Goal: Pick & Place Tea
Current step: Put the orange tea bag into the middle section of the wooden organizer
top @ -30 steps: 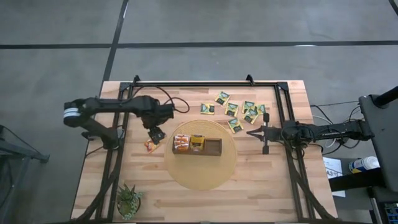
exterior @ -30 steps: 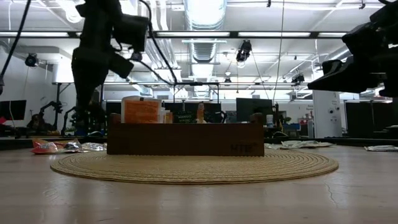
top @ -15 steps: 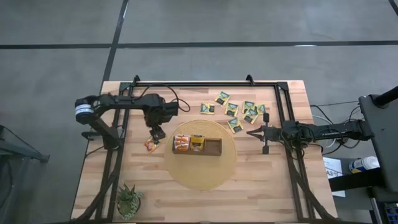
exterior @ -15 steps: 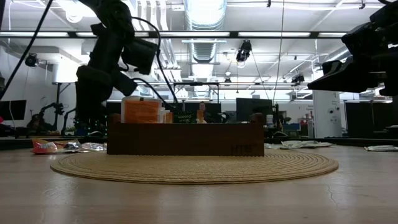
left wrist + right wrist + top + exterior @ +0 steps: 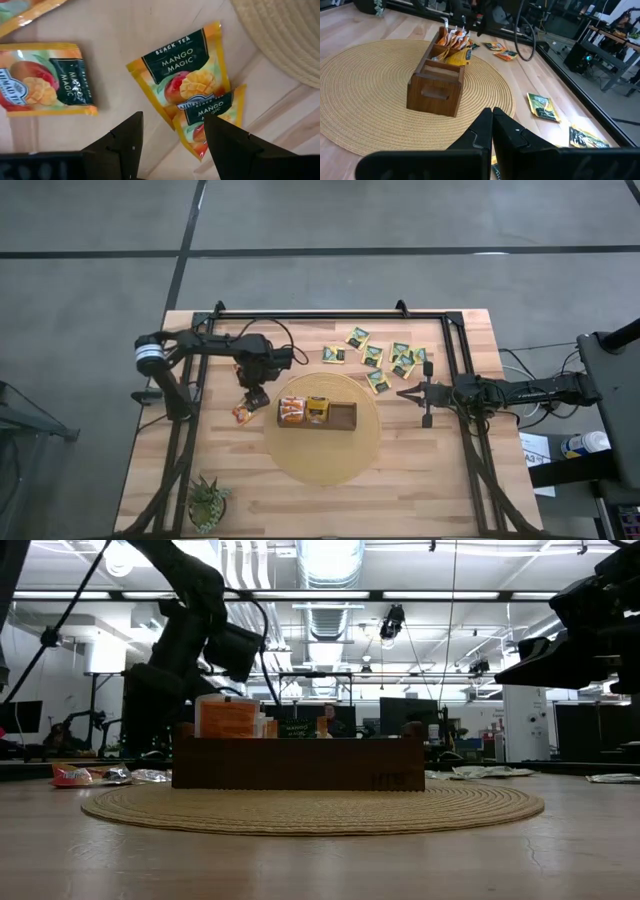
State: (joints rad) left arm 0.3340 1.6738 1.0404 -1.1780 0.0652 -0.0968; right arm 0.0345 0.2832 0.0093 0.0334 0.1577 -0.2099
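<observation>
Here we see the wooden tabletop point(image 5: 420, 480) filling the middle of the high view, with a round woven mat point(image 5: 322, 460) at its centre. On the mat lies the long dark-brown wooden box point(image 5: 318, 414), its left compartments holding orange sachets point(image 5: 291, 412) and a yellow one, the right end bare. The left arm reaches in from the left of the frame, and its left tool point(image 5: 254, 396) hangs just left of the mat's upper-left edge, fingers spread apart with nothing between them. In the left wrist view those dark fingers point(image 5: 122, 145) frame two overlapping mango tea sachets point(image 5: 187, 82) lying flat on the wood beside the mat's rim, with a third sachet point(image 5: 47, 80) a little apart from them. In the high view these sachets point(image 5: 241, 414) show as a small orange patch just below the left tool. The right arm waits at the right of the frame, its right tool point(image 5: 405, 393) pressed together near the mat's right edge. Above it, in the upper right of the tabletop, lies a scatter of green-and-yellow sachets point(image 5: 396, 360). A small green plant point(image 5: 207, 502) stands at the lower left corner.
</observation>
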